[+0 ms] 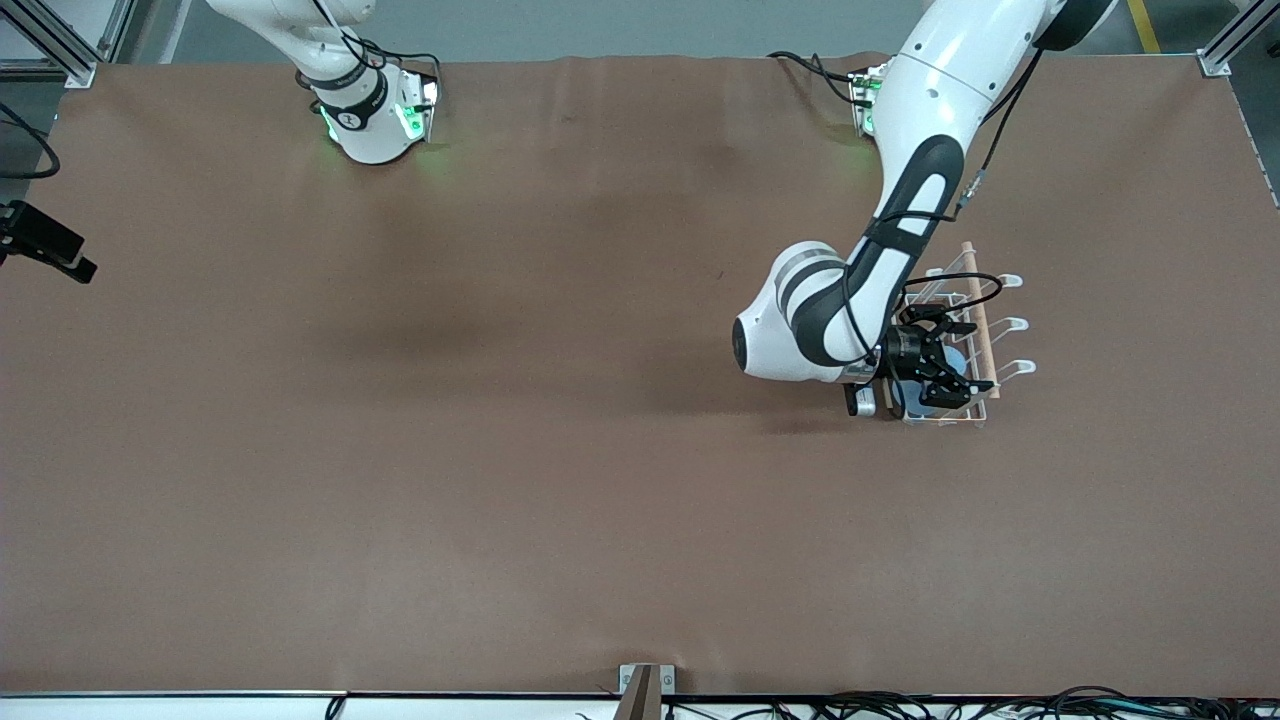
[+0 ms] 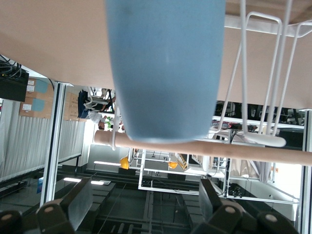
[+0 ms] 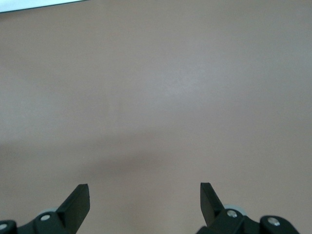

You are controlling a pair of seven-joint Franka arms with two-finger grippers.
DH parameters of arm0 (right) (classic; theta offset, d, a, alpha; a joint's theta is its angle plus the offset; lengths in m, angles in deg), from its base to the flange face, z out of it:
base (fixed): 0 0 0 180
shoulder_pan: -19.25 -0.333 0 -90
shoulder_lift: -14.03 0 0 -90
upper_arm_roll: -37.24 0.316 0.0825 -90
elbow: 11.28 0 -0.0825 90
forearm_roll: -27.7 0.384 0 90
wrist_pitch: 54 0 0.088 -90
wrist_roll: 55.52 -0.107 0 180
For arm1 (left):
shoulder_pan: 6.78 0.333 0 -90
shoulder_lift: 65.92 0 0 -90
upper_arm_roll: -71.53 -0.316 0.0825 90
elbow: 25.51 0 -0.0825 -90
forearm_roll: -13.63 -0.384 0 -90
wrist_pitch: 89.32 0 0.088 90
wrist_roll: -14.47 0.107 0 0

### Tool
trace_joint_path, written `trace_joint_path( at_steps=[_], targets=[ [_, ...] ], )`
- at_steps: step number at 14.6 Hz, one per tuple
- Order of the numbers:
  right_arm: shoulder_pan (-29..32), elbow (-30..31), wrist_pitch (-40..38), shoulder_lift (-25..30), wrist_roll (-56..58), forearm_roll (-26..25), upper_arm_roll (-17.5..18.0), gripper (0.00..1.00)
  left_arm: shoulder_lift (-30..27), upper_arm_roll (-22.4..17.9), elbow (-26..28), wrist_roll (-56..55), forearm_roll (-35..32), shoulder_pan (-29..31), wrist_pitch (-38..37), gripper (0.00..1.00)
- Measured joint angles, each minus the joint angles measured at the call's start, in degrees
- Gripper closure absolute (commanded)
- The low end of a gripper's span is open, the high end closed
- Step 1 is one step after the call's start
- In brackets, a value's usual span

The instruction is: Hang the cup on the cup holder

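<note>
With the cup (image 2: pixel 165 68) hung on the cup holder (image 1: pixel 985 330), left gripper (image 2: pixel 146 204) spread empty beside it; next: retreat w/o snagging. Right gripper (image 3: pixel 145 200) waits, spread.

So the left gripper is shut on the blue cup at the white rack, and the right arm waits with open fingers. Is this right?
Not quite. In the left wrist view the left gripper is open, its fingers apart and clear of the blue cup, which seems to hang on the white rack by itself. The right gripper does wait with open fingers.
</note>
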State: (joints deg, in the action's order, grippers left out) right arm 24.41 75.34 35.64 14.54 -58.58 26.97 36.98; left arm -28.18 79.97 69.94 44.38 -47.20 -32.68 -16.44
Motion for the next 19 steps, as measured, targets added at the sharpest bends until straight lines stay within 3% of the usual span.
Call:
trace_joint_path(
  at_steps=[3, 6, 10, 19],
  targets=[
    [0.03, 0.0, 0.02, 0.0, 0.0, -0.07, -0.17, 0.0, -2.27, 0.0, -1.89, -0.62, 2.14, 0.31, -0.02, 0.0],
    [0.1, 0.0, 0.02, -0.03, 0.0, -0.09, -0.25, 0.0, -5.41, -0.01, -7.16, -3.83, 7.23, 1.69, 0.0, 0.0],
    [0.12, 0.01, 0.03, -0.07, -0.01, -0.09, -0.29, 0.0, -11.08, 0.02, -12.69, -10.88, 18.43, 5.46, 1.95, 0.0],
    [0.15, 0.03, 0.04, -0.09, -0.01, -0.1, -0.41, 0.0, -26.42, 0.04, -13.47, -24.58, 45.81, 17.36, 10.93, 0.0]
  ],
)
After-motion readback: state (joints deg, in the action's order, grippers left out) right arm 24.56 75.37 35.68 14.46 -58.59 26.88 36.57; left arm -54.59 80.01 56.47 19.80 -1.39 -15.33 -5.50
